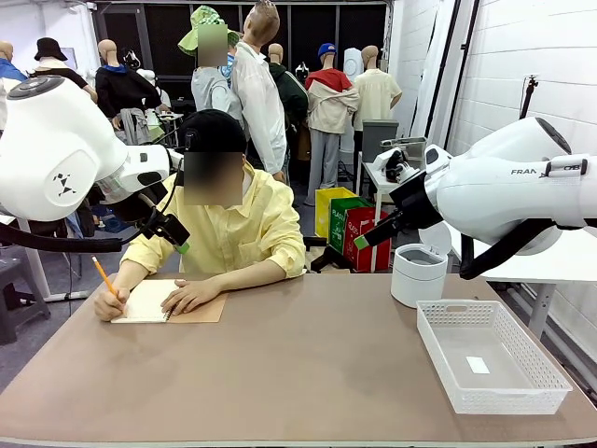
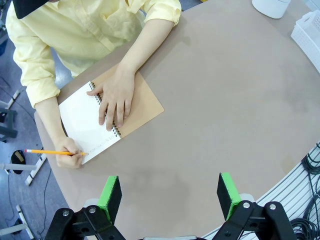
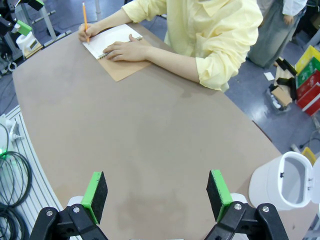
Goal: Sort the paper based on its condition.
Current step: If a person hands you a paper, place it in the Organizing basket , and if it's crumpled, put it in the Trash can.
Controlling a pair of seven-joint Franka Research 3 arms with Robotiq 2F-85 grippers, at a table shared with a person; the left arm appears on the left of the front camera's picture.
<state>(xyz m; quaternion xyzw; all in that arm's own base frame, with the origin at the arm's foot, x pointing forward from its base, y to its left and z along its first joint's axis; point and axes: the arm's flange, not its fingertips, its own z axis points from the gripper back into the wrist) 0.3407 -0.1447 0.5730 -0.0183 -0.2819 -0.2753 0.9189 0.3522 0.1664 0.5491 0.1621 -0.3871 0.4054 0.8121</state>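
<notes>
No loose paper is in view. A person in a yellow shirt sits at the far left of the table and writes with an orange pencil (image 1: 104, 277) on the white page of a spiral notebook (image 2: 85, 120) with a brown cover. The other hand lies flat on the binding. My left gripper (image 2: 170, 192) hangs open high above the table, nearer me than the notebook (image 1: 149, 303). In the front view this left gripper (image 1: 173, 233) hovers beside the person's shoulder. My right gripper (image 3: 157, 192) is open and holds nothing, above the bare middle of the table; in the front view the right gripper (image 1: 373, 233) is raised at the right.
A white round bin (image 1: 417, 273) with its lid swung open stands at the far right. In front of it sits a white mesh basket (image 1: 436, 355) with a small white label on its floor. Cables lie coiled beyond the table's near edge.
</notes>
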